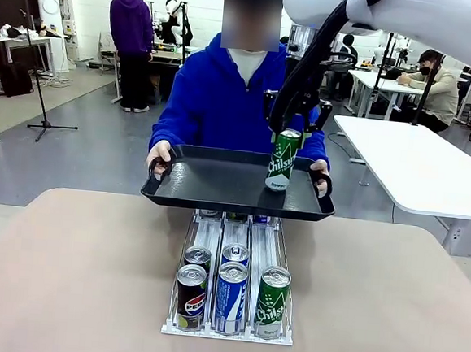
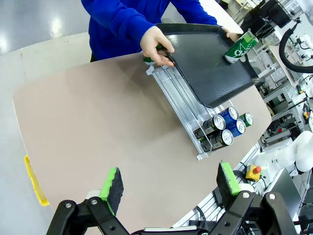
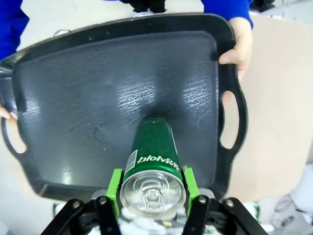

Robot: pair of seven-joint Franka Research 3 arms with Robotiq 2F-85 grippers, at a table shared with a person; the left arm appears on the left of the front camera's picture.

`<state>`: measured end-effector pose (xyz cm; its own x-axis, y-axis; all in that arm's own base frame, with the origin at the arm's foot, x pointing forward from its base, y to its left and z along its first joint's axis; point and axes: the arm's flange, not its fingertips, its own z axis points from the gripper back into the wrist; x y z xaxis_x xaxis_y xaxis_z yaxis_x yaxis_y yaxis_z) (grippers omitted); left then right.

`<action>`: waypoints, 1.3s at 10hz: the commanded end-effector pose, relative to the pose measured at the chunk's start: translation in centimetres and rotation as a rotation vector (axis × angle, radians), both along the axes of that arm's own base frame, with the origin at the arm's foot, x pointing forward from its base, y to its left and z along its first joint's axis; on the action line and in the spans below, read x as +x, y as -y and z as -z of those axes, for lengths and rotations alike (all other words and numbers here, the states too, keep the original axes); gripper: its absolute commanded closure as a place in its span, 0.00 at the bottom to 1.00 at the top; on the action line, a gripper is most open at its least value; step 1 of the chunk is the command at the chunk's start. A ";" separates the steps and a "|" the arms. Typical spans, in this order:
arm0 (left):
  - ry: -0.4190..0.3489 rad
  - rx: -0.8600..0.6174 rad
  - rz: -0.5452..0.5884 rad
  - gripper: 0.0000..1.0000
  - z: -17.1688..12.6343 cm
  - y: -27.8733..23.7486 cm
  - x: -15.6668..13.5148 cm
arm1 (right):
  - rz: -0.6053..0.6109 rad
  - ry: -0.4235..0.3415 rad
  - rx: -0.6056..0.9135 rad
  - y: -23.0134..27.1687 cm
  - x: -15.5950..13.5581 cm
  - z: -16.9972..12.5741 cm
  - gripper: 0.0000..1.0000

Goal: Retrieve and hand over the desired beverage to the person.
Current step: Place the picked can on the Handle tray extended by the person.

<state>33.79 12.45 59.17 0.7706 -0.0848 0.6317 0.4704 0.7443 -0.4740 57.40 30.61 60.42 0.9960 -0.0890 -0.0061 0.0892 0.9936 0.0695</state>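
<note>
A green can [image 1: 283,159] [image 3: 155,161] stands upright on the right part of a black tray [image 1: 210,182] [image 3: 88,93], with my right gripper [image 1: 292,127] [image 3: 151,188] shut on its top from above. The person [image 1: 241,103] in a blue hooded sweatshirt holds the tray by both handles at the table's far edge. Seen from the left wrist, the green can [image 2: 240,48] rests on the tray [image 2: 210,68], and my left gripper [image 2: 168,185] hangs open high over the table's left side, with nothing between its green pads.
A white rack [image 1: 233,278] [image 2: 195,117] in the table's middle holds several cans: a black one [image 1: 190,296], a blue one [image 1: 231,296] and a green one [image 1: 272,301] in front. A white table [image 1: 424,166] stands at the right. Other people are farther back.
</note>
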 end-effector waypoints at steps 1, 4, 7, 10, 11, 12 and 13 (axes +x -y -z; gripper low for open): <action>0.024 -0.010 0.020 0.00 0.1 -0.1 0.0 | -0.009 -0.035 0.009 -0.6 0.6 -0.3 0.42; 0.024 -0.010 0.020 0.00 0.1 -0.1 0.0 | -0.033 -0.045 -0.038 -0.9 0.7 0.3 0.00; 0.024 -0.010 0.020 0.00 0.1 -0.1 0.0 | -0.043 -0.050 -0.044 -0.9 0.5 0.2 0.00; 0.024 -0.010 0.020 0.00 0.1 -0.1 0.0 | -0.049 -0.033 -0.049 -0.8 -0.1 -0.4 0.00; 0.024 -0.010 0.020 0.00 0.1 -0.1 0.0 | -0.060 -0.008 -0.025 -0.3 -1.5 -1.7 0.00; 0.024 -0.010 0.020 0.00 0.1 -0.1 0.0 | -0.081 0.014 -0.015 0.8 -4.4 -3.8 0.00; 0.024 -0.010 0.020 0.00 0.1 -0.1 0.0 | -0.153 0.025 -0.019 2.4 -7.4 -5.5 0.00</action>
